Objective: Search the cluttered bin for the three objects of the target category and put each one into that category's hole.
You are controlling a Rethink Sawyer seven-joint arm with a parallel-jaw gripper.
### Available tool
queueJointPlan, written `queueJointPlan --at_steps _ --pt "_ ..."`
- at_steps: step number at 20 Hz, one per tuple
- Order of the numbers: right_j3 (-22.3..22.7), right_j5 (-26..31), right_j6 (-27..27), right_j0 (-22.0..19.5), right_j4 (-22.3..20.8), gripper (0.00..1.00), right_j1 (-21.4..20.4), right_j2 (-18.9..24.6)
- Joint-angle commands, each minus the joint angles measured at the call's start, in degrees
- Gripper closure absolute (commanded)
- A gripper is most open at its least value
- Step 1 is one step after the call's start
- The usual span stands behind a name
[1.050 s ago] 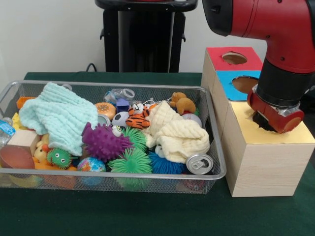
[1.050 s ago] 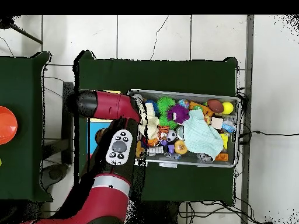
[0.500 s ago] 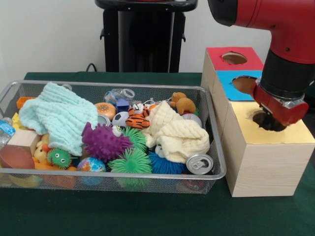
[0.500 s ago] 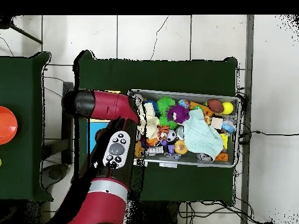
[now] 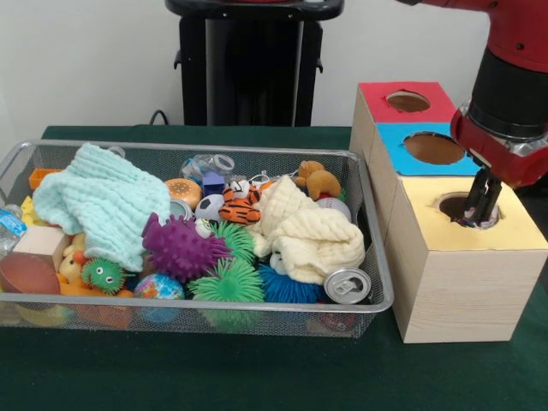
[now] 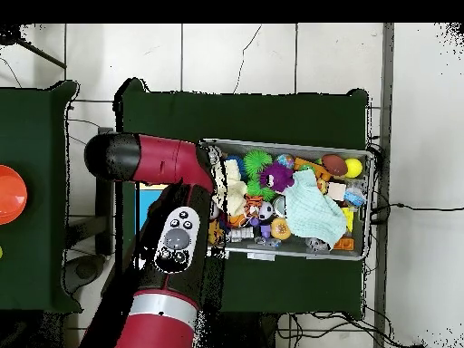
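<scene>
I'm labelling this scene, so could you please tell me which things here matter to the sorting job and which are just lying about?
In the job: gripper, yellow hole, wire bin, spiky balls.
Lying about: black stand, orange disc.

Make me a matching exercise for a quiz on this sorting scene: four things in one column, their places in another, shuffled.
Things:
1. gripper
2. soda can
3. mint cloth
4. brown teddy

Places:
A. front corner of the bin nearest the wooden boxes
B. far side of the bin, beside the cream cloth
C. over the hole in the yellow box top
D. bin's end farthest from the boxes

Pairs: 1-C, 2-A, 3-D, 4-B
</scene>
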Motion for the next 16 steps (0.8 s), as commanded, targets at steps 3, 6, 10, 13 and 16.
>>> queueJointPlan --at_steps 3,6,10,13,16 --pt "3.21 4.96 2.80 -0.14 -3.08 1.00 -1.82 1.72" --pt "3.43 5.26 2.57 -0.23 -3.17 1.00 -2.25 1.83" --pt "3.20 5.62 2.41 -0.29 -3.29 1.00 -2.26 1.94" --pt "3.16 5.16 2.32 -0.43 -3.27 1.00 -2.05 2.15" --pt "3.09 4.82 1.83 -0.75 -3.33 1.00 -1.90 2.36"
